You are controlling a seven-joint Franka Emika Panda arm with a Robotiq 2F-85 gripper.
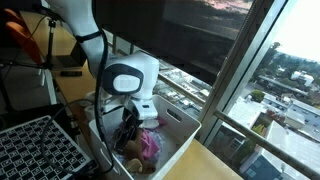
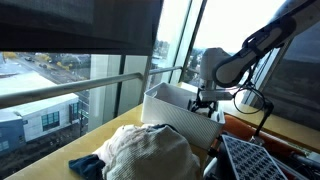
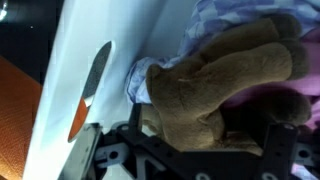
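Observation:
My gripper (image 1: 128,128) hangs down inside a white bin (image 1: 182,124) by the window, and it shows above that bin (image 2: 172,108) in both exterior views. In the wrist view a brown teddy bear (image 3: 225,80) fills the space between the gripper's (image 3: 210,130) black fingers (image 3: 142,122). The jaws stand wide on either side of the bear and are open. A pink soft toy (image 1: 150,145) lies next to the bear (image 1: 133,165), and the wrist view shows it (image 3: 292,100) at the right. A pale blue patterned cloth (image 3: 215,15) lies beyond the bear.
The bin's white wall (image 3: 70,70) with a handle slot is close on one side of the gripper. A black-and-white checkered board lies beside the bin. A heap of cream fabric (image 2: 150,150) and a blue cloth (image 2: 85,165) lie on the wooden table. Window glass runs just behind.

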